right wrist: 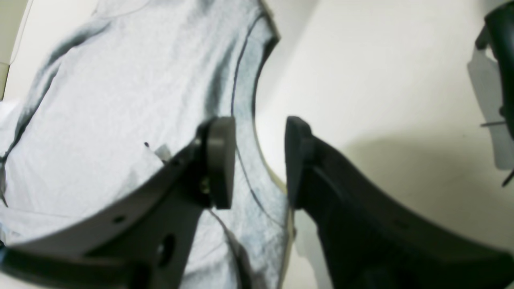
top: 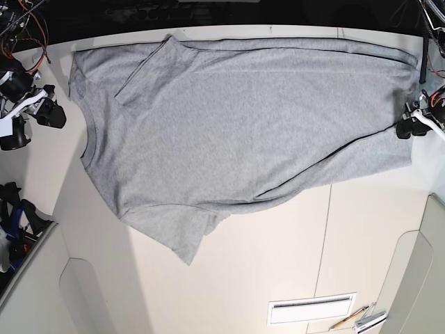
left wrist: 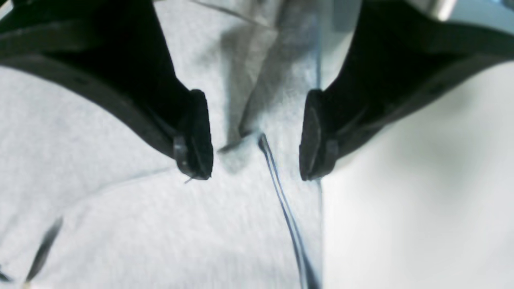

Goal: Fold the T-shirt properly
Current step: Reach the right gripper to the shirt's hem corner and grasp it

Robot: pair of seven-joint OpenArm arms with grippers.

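Note:
The light grey T-shirt [top: 236, 125] lies spread on the white table [top: 278, 257], plain side up, neck at the left and hem at the right. One sleeve is folded over at the top left, and the other sticks out at the bottom. My left gripper [left wrist: 255, 170] is open over the hem edge [left wrist: 289, 216], with nothing between its jaws. In the base view it [top: 405, 129] sits at the shirt's right edge. My right gripper [right wrist: 257, 160] is open above the ribbed collar [right wrist: 245, 92]. In the base view it [top: 50, 115] hovers just left of the neck.
A white slotted plate [top: 311, 309] and a pencil [top: 350, 320] lie near the table's front edge. Cables [top: 21, 21] and arm hardware crowd the top left and the right side. The table's left edge [top: 62, 209] curves inward.

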